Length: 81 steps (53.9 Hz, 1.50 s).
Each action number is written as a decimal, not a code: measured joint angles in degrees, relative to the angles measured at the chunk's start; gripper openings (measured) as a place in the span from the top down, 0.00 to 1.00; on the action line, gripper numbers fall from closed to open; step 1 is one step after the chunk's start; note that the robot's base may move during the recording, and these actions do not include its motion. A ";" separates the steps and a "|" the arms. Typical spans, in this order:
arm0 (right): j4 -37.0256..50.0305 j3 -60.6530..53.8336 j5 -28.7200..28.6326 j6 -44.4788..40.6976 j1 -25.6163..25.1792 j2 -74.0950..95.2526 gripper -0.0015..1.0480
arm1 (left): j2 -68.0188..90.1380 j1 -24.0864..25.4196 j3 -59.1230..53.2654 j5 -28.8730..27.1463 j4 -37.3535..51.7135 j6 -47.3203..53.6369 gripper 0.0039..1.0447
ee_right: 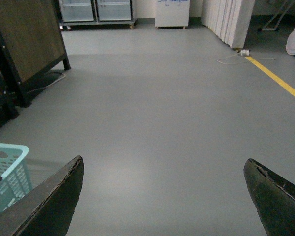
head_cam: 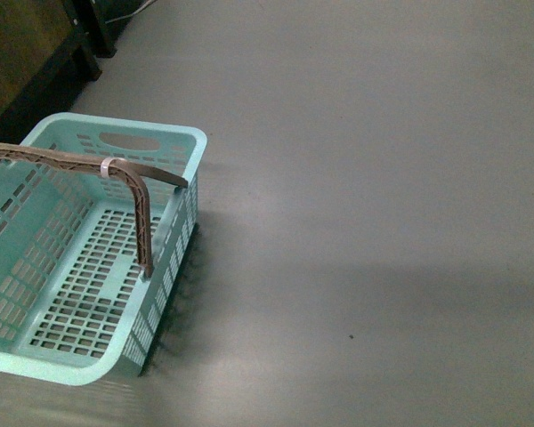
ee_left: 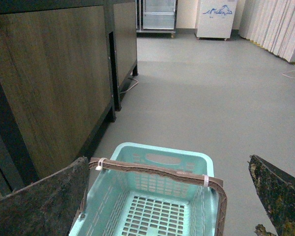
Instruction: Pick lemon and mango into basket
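Observation:
The pale teal basket (head_cam: 116,142) stands on the grey floor at the left of the front view, holding nothing that I can see. Its brown handle (head_cam: 138,209) arches over it, bound with a white tie. My left gripper (ee_left: 167,164) hangs open short of the basket (ee_left: 162,160), with the handle (ee_left: 157,171) ahead of its dark fingers (ee_left: 44,201). My right gripper (ee_right: 162,164) is open over bare floor, its fingers (ee_right: 275,196) wide apart; a corner of the basket (ee_right: 7,169) shows beside it. The lemon and the mango are out of view.
A dark wooden cabinet (ee_left: 54,78) on black legs stands close behind the basket. Grey floor (head_cam: 365,178) spreads to the right. Farther off are glass-door fridges (ee_right: 96,10), a white chest freezer (ee_left: 215,19), white curtains (ee_left: 275,24) and a yellow floor line (ee_right: 278,78).

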 joint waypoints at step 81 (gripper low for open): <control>0.00 0.00 0.00 0.00 0.00 0.00 0.08 | 113.15 0.33 46.51 -1.05 19.28 -61.33 0.06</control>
